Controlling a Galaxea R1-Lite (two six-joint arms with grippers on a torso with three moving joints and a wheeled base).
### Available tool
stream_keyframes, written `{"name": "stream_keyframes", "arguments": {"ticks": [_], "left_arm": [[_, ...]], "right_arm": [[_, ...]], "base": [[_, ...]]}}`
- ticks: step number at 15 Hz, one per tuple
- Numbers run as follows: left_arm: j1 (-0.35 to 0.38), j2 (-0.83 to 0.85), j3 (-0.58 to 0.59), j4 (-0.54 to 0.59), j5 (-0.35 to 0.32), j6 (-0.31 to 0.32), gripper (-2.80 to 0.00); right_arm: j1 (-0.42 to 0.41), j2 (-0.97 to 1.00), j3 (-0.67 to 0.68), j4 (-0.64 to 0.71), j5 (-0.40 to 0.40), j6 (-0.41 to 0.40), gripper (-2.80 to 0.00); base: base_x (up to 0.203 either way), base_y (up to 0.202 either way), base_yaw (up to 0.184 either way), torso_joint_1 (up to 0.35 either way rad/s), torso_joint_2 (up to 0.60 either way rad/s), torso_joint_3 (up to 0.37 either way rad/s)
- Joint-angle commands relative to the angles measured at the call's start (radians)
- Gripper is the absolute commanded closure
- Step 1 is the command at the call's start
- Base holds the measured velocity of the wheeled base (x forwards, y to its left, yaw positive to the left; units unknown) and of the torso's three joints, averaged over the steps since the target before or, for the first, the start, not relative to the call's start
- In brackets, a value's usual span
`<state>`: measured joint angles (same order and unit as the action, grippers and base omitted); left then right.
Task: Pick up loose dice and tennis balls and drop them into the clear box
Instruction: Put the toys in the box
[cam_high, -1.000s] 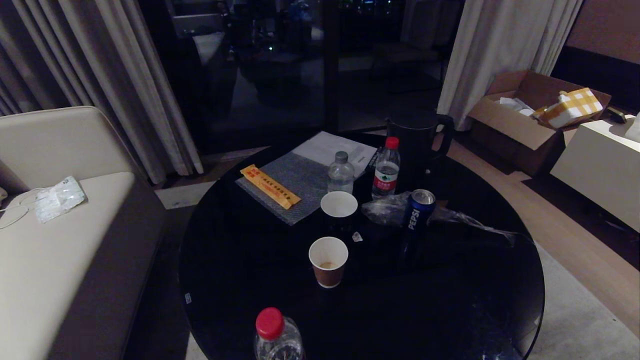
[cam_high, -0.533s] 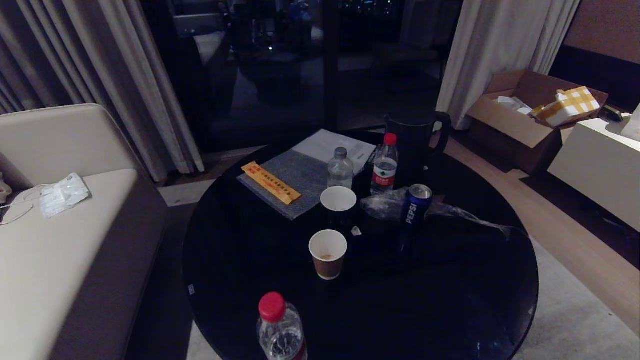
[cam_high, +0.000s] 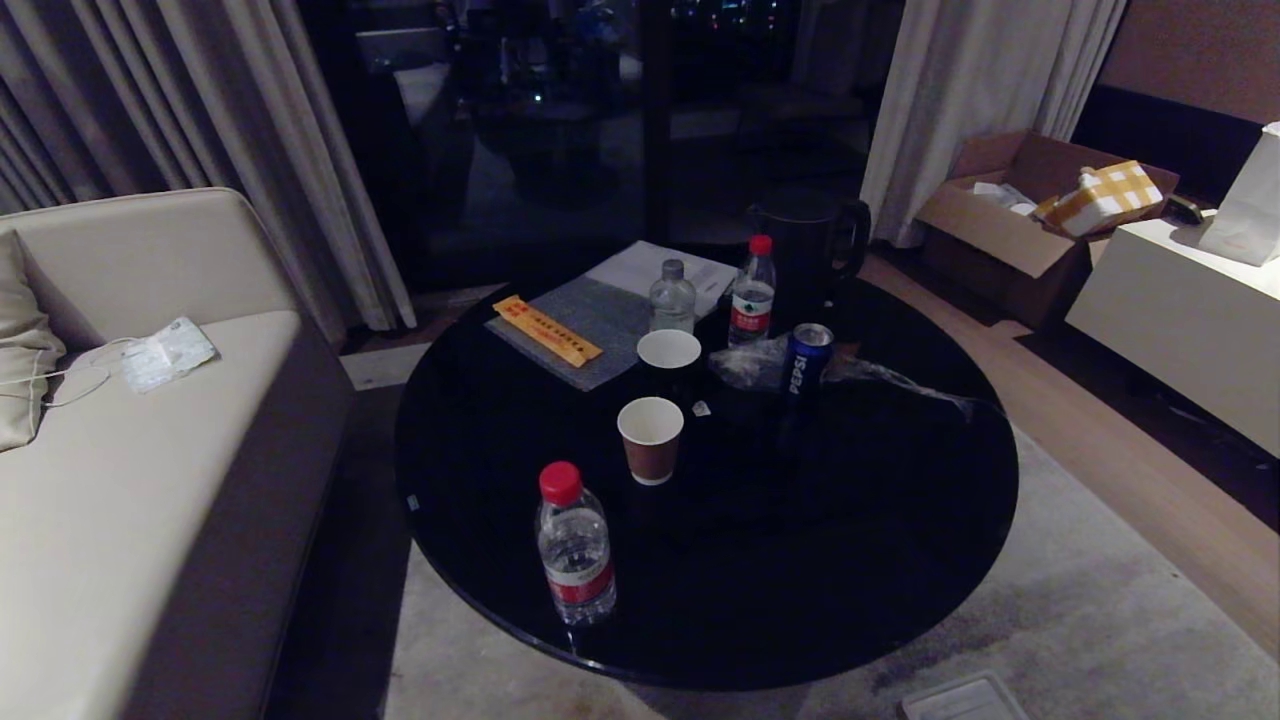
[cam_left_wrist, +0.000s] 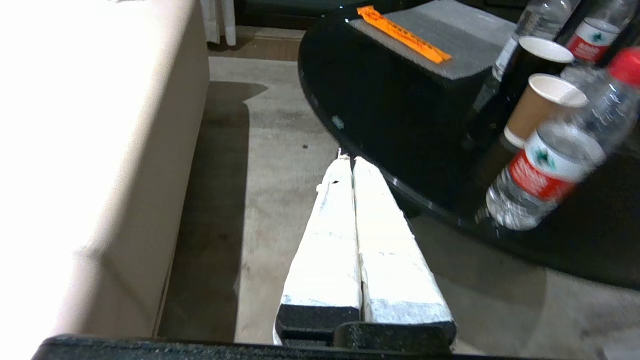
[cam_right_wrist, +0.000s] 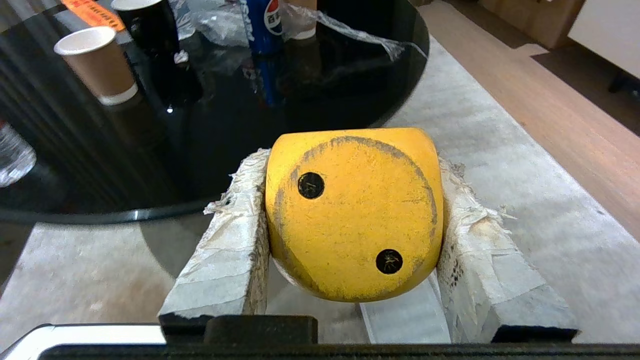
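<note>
View pulled back from table (cam_high: 900, 520), yellow die (cam_right_wrist: 352, 215) clamped in right hand (cam_right_wrist: 350, 200)

Head camera looking down on round table (cam_high: 480, 440) from high, far; both wrist cameras sitting low, close beside it, sharing brown cup (cam_high: 650, 440) at upper right in left view, upper left in right.

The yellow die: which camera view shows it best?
The right wrist view. There the yellow die fills the middle of the picture, clamped between the right gripper fingers, its two-pip face toward the camera. The head view and the left wrist view show nothing of it.
</note>
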<state>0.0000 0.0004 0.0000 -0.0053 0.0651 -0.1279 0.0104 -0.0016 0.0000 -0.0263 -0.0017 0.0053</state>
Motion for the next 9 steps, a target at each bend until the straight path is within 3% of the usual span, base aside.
{"name": "stream_keyframes", "arguments": {"ticks": [1, 9], "left_arm": [[0.000, 0.001, 0.002, -0.001, 0.001, -0.001, 0.00], [0.000, 0.001, 0.002, -0.001, 0.001, -0.002, 0.00]], "right_arm": [[0.000, 0.002, 0.011, 0.000, 0.000, 0.000, 0.00], [0.001, 0.002, 0.011, -0.001, 0.000, 0.001, 0.00]], "base": [[-0.187, 0.000, -0.001, 0.000, 0.01, 0.003], [-0.185, 0.000, -0.001, 0.002, 0.00, 0.003]]}}
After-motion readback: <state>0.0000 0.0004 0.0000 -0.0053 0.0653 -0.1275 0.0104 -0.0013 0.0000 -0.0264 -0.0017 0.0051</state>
